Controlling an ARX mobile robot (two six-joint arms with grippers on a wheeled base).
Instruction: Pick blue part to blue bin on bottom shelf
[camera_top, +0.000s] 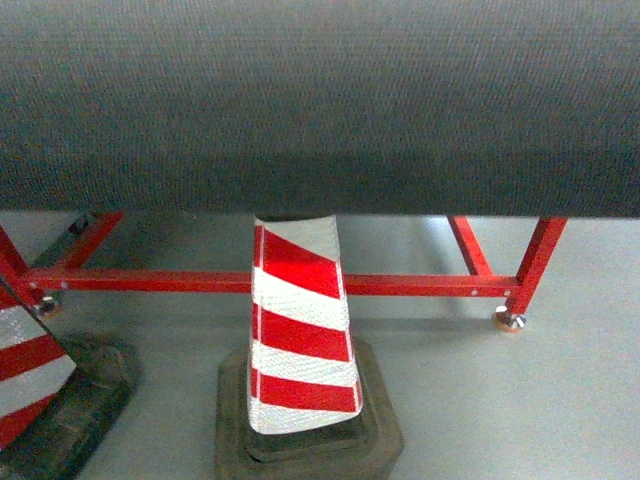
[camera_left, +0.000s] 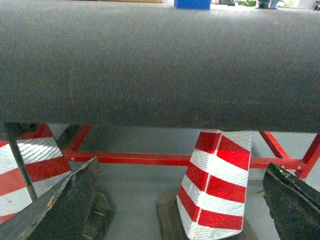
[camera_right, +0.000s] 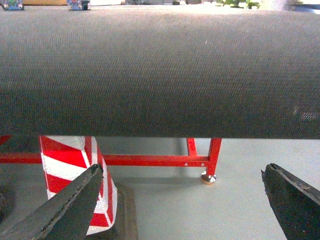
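In the left wrist view, a small piece of something bright blue (camera_left: 192, 4) peeks over the far top edge of the grey mat-covered table (camera_left: 160, 65); I cannot tell whether it is the blue part. The blue bin and the bottom shelf are out of view. My left gripper (camera_left: 182, 166) hangs open below the table's front edge with nothing between its dark fingers (camera_left: 70, 200). My right gripper (camera_right: 182, 168) is also open and empty, at the same low height. Neither gripper shows in the head view.
The table's thick grey front edge (camera_top: 320, 100) fills the upper half of every view. Under it stand a red steel frame (camera_top: 420, 284) with a foot (camera_top: 510, 320), a red-and-white cone (camera_top: 300, 330) on a black base and another cone (camera_top: 25, 370) at the left. Grey floor (camera_top: 520, 410) lies below.
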